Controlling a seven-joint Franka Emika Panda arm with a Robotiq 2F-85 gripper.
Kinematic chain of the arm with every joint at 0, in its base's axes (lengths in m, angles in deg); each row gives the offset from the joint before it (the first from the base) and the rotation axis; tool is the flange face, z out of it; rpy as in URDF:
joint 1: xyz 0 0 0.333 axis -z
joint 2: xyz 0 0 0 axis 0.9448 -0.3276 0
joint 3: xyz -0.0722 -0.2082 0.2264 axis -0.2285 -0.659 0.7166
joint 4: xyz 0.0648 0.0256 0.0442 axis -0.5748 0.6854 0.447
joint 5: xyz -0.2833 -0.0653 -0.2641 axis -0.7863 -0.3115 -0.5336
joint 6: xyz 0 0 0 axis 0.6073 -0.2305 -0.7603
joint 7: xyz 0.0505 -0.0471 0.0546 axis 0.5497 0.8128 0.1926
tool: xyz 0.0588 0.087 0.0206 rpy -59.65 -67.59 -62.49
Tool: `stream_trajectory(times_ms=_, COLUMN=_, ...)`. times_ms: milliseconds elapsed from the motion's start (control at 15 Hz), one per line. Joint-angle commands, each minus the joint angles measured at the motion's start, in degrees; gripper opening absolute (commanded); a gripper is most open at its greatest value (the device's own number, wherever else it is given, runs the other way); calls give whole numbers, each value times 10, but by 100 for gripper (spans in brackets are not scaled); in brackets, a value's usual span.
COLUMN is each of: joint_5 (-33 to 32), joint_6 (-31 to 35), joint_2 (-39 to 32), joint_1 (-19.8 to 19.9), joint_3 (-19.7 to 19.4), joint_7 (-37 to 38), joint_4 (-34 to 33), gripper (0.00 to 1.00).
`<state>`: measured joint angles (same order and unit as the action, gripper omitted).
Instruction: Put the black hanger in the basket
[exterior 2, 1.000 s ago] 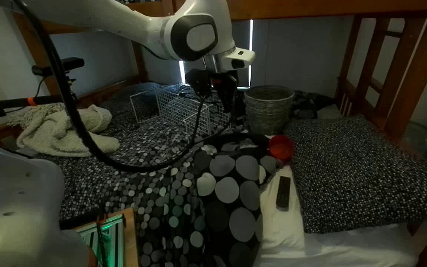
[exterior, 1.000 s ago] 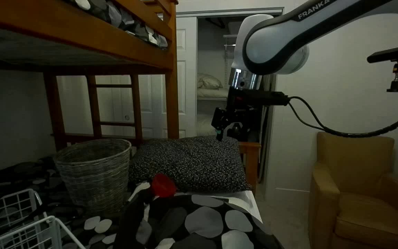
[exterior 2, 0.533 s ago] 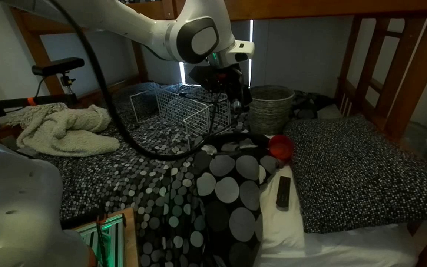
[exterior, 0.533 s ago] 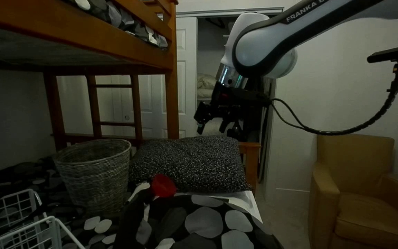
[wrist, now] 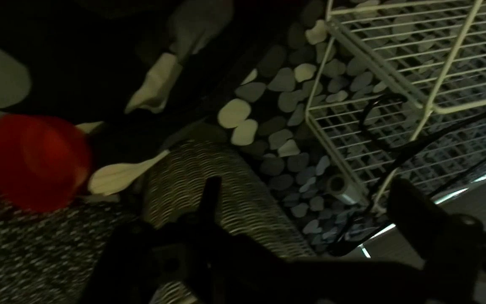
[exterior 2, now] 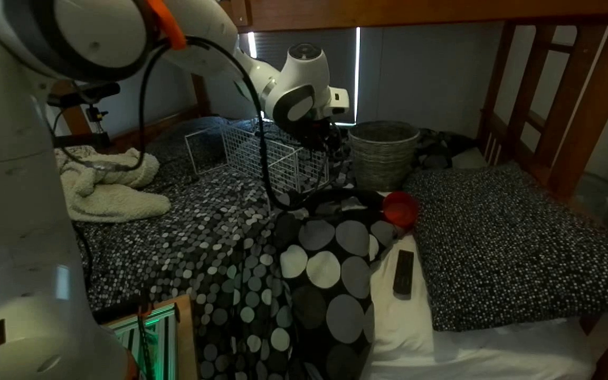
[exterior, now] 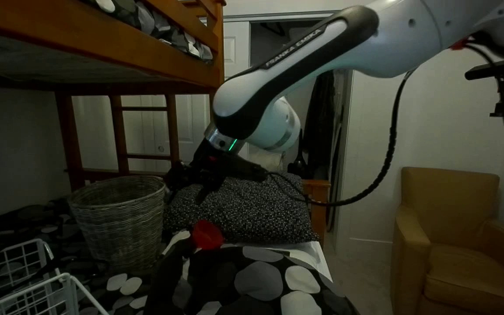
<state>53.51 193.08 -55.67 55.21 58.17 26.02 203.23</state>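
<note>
The black hanger (wrist: pixel 411 147) shows in the wrist view as thin dark arms and a curved hook, lying across the white wire basket; in the exterior views I cannot make it out clearly. The round grey woven basket (exterior: pixel 120 232) stands upright on the bed, and its rim shows in both exterior views. Its woven side (wrist: pixel 243 190) passes behind one finger in the wrist view. My gripper (wrist: pixel 310 196) is open, its fingers wide apart and nothing held between them. In an exterior view the gripper (exterior: pixel 185 197) hangs beside the woven basket's rim, tilted.
The white wire basket (wrist: pixel 378 64) stands on the bed beside the woven one. A red cup (exterior 2: pixel 400 210) lies by the speckled pillow (exterior 2: pixel 504 237). A black remote (exterior 2: pixel 403 274) rests on the sheet. The upper bunk's wooden rail (exterior: pixel 103 48) runs overhead.
The arm has swung over and down toward the woven basket, tilting more as it travels. The gripper stays open. The two baskets and the red cup have not moved.
</note>
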Motion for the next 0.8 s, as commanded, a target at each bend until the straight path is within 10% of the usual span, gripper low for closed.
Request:
stream_trajectory(times_ms=0, joint_5=68, joint_6=-39, joint_2=-119, joint_1=21, joint_3=62, joint_7=-104, joint_4=-120, gripper=100)
stream_trajectory(times_ms=467, joint_5=-37, joint_6=-329, joint_2=-243, joint_1=5, joint_3=39, joint_7=-107, joint_4=-315, gripper=100)
stream_trajectory(times_ms=733, joint_5=-60, joint_6=-327, joint_2=-238, joint_1=1, joint_3=27, joint_7=-119, joint_4=-322, gripper=100)
